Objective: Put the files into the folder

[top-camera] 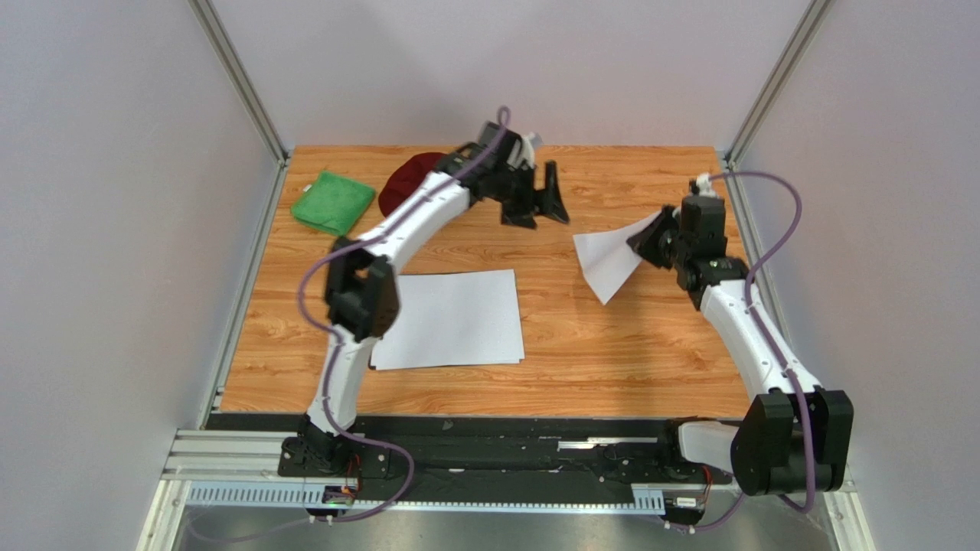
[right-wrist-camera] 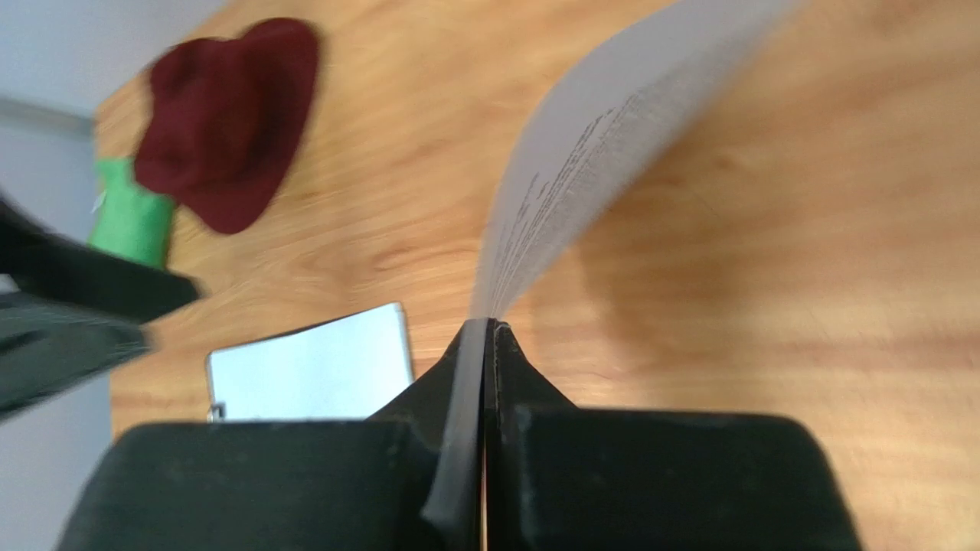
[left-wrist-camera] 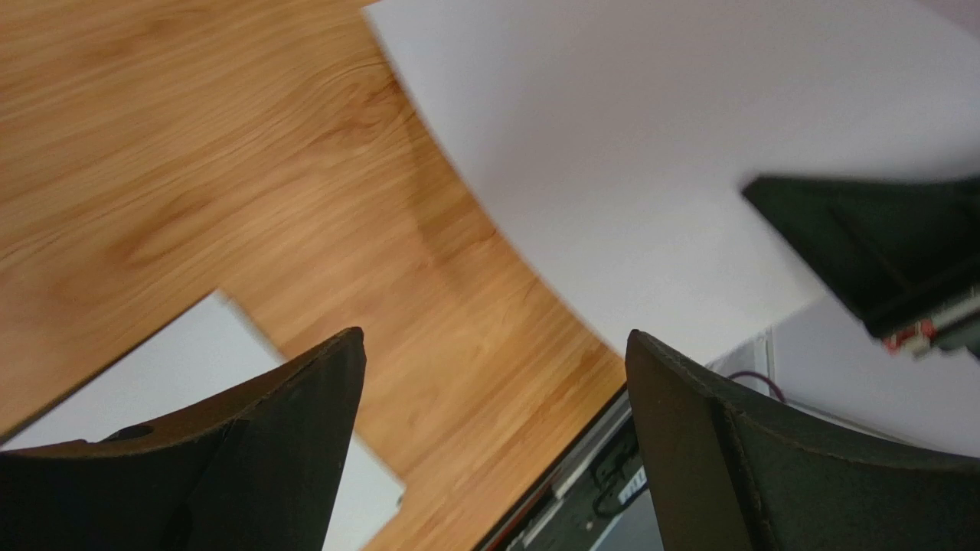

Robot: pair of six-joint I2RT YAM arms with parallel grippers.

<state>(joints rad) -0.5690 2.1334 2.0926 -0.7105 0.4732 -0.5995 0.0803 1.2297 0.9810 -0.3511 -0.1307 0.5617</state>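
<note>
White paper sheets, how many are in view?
2. One flat white paper sheet lies centre-left on the wooden table, possibly with more stacked beneath. One printed white paper sheet is pinched in the right gripper, raised at the right.

A wood-grain counter point(top-camera: 621, 344) sits enclosed by plain pale grey walls point(top-camera: 115, 230), with aluminium corner posts point(top-camera: 240, 80) behind.

a white printed paper sheet point(top-camera: 607, 262) is curled above the wooden table point(top-camera: 621, 356), one edge pinched in the right end effector point(right-wrist-camera: 488, 335), while more white paper sheets point(top-camera: 451, 318) lie flat to its left.
</note>
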